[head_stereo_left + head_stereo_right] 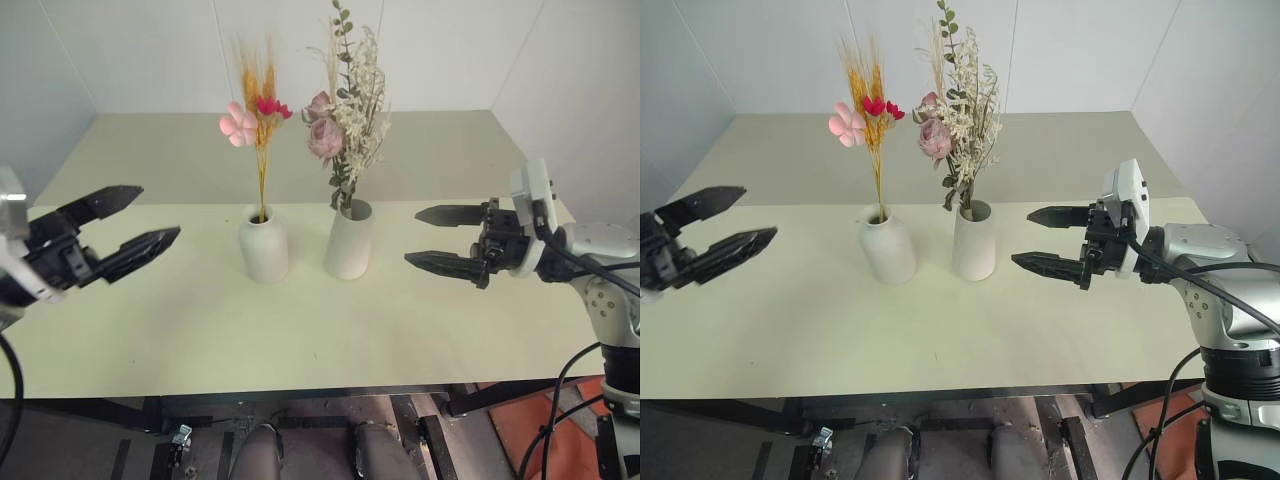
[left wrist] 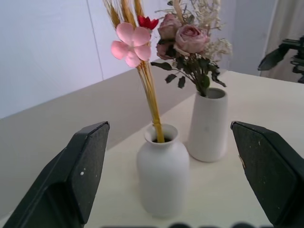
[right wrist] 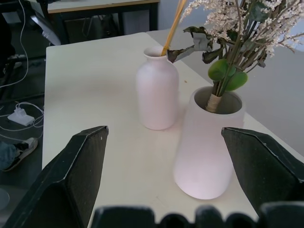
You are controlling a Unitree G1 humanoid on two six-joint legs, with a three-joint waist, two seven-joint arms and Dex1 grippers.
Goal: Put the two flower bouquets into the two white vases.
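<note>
White walls close in a pale table (image 1: 200, 340) where the job looks finished. From the tools outward: the left gripper (image 1: 140, 222) and the right gripper (image 1: 432, 238) both hang with fingers spread wide and nothing between them, well apart from the flowers. Between them stands the bottle vase (image 1: 263, 244) holding the slim bouquet (image 1: 258, 110), and just beside it the wide-mouthed vase (image 1: 348, 240) holding the bushy bouquet (image 1: 345, 110). I'd judge the stems light and brittle, best pinched low near the neck; the matte ceramic looks heavier, breakable, and tippy under its tall load.
</note>
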